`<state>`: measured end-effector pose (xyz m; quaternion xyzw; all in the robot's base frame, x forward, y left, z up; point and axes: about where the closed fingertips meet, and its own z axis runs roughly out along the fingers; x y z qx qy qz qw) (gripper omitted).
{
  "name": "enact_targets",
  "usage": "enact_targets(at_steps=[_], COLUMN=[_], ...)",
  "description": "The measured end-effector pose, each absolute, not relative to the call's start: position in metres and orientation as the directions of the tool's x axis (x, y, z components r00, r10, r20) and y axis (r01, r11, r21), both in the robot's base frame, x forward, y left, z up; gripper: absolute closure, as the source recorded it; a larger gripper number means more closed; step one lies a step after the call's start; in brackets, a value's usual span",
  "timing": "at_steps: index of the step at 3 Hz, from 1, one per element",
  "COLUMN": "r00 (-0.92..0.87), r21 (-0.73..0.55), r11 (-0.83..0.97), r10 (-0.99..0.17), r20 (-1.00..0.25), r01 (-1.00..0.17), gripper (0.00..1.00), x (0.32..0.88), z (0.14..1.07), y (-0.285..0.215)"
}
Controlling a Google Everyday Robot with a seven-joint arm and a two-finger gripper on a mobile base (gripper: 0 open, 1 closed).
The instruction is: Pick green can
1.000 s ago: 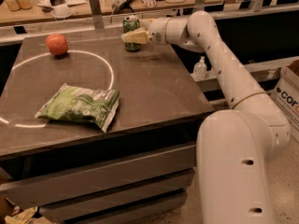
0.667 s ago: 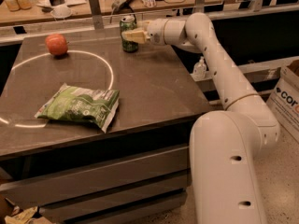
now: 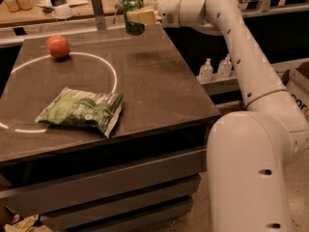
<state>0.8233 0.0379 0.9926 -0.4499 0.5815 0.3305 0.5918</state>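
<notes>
Gripper [image 3: 141, 16] jaws clamp the green can [image 3: 131, 19] at the table's [image 3: 159, 91] far edge; apple [image 3: 58, 46] and snack bag [image 3: 81, 111] lie well clear of them

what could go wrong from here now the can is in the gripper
1. The gripper is shut on the green can, which appears to be held above the far edge of the table. If the smooth can slips, it may drop, roll and fall off.
2. A metal post and a cluttered counter sit close behind, so a swing that way might hit them.
</notes>
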Motion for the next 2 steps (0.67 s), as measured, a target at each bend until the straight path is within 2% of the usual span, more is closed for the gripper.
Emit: enact_targets(at_steps=[1, 2], r00=[0.101, 0.104], r21=[-0.143, -0.147], r11=[0.371, 0.369], r10=[-0.13, -0.133], r20=[-0.986, -0.986], r01=[-0.918, -0.918], gripper=[1.0, 1.0], x=[0.7911, 0.7883], z=[1.0277, 1.0309], y=[0.0188, 0.0192])
